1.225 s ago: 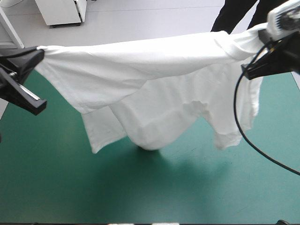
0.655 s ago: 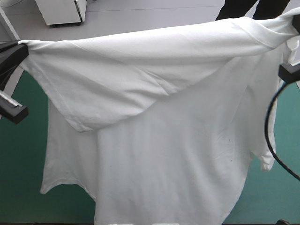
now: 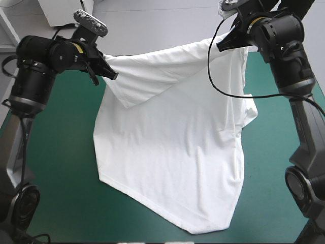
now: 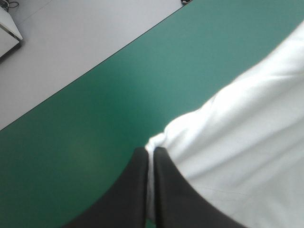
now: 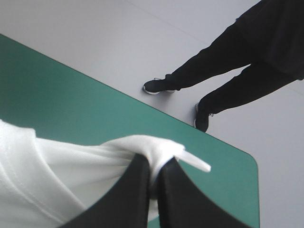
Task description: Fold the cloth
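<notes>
In each wrist view the T-shirt [image 4: 247, 156] runs past the picture's edge, its outline unseen. From above, the fingertips of the right gripper [image 3: 221, 46] seem partly buried in cloth.

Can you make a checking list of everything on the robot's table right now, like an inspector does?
Surface: teal-green cover, showing on both sides of the T-shirt.
Job's things: white T-shirt, top edge lifted near the far edge, lower part lying on the cover, hem toward the near edge; not folded yet.
Clutter: nothing seen.
Grippers: left hand shut on one top corner of the T-shirt; right hand shut on the other.
Cables: a black one looping from the right arm in front of the T-shirt, others along the left arm.
Surroundings: pale floor beyond the far edge.
</notes>
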{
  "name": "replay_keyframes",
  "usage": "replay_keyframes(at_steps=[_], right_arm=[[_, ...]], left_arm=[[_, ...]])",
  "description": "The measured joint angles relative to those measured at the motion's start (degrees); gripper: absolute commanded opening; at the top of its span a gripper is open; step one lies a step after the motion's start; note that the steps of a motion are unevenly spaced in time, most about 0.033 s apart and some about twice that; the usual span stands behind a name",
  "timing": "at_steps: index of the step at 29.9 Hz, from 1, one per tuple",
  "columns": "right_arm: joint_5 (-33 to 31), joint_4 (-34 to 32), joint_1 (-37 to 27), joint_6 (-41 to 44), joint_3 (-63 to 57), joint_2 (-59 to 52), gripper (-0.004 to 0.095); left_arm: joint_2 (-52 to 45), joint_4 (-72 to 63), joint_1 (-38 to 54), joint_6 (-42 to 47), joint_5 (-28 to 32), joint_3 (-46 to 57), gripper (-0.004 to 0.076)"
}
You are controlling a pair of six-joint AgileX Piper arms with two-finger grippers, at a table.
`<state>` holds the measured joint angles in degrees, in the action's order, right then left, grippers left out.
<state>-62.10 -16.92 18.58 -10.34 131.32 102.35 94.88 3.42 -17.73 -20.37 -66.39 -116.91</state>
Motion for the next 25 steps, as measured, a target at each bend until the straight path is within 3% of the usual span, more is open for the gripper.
replay_keyframes(at_steps=[13,25], right_arm=[[5.52,11.55,-8.82,-4.89,-0.28,17.40,-0.0017],[7.12,19.75,-11.49,-8.93,-0.38,25.72,-0.0017]], left_arm=[[15.18,-3.08,1.31,0.21,18.37,0.07,-0.0022],[26.00,-5.38,3.72,0.21,23.53,0.49,-0.0022]])
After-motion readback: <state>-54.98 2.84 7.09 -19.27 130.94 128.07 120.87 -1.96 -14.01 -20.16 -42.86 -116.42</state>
